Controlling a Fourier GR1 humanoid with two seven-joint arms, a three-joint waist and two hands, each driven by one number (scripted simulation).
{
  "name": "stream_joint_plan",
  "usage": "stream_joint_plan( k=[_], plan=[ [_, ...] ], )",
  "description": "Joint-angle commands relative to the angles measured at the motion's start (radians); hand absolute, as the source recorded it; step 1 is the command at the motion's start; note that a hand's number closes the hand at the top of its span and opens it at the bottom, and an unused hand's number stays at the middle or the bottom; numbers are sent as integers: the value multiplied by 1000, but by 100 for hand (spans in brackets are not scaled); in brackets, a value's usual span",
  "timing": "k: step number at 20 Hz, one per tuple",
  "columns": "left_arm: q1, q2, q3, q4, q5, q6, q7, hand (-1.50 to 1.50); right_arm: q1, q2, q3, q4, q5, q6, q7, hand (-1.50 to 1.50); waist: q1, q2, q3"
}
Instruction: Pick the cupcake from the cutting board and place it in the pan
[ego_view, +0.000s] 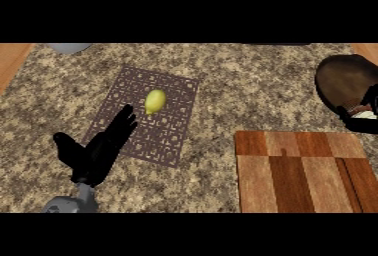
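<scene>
Our right robot hand (367, 107) holds the white cupcake (363, 115) over the dark round pan (341, 80), far right, to drop it in; our left robot hand (100, 150) rests with straight fingers, lower left.

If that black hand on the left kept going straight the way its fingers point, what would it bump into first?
Probably the yellow lemon-like fruit on the patterned mat: the left hand points up and slightly right toward it, though its height above the mat is unclear.

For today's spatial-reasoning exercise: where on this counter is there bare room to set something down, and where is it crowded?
The cutting board shows nothing on its top. Bare counter lies between the patterned mat and the pan. The mat is crowded: a yellow-green fruit sits on it and the left hand overlaps its near edge. The right hand is at the pan.
</scene>
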Motion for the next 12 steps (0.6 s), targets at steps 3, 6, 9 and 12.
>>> stream_joint_plan(
  k=[3, 6, 9, 12],
  plan=[
    [-26, -13, -16, 7, -5, -14, 8, 0, -234, -14, -92, 366, 28, -143, -120, 150, 22, 10, 2],
    [-36, -47, -30, 9, -32, 26, -4, 0, -284, -30, -146, 496, -2, -164, -186, 150, 30, 15, 3],
    [-80, -27, -5, 22, -8, 8, 35, 0, -322, -31, -170, 573, -9, -187, -231, 150, 40, 24, 5],
    [-53, -26, -24, 13, -9, -15, 21, 0, -360, -73, -182, 641, -3, -177, -262, 150, 49, 26, 6]
  ],
)
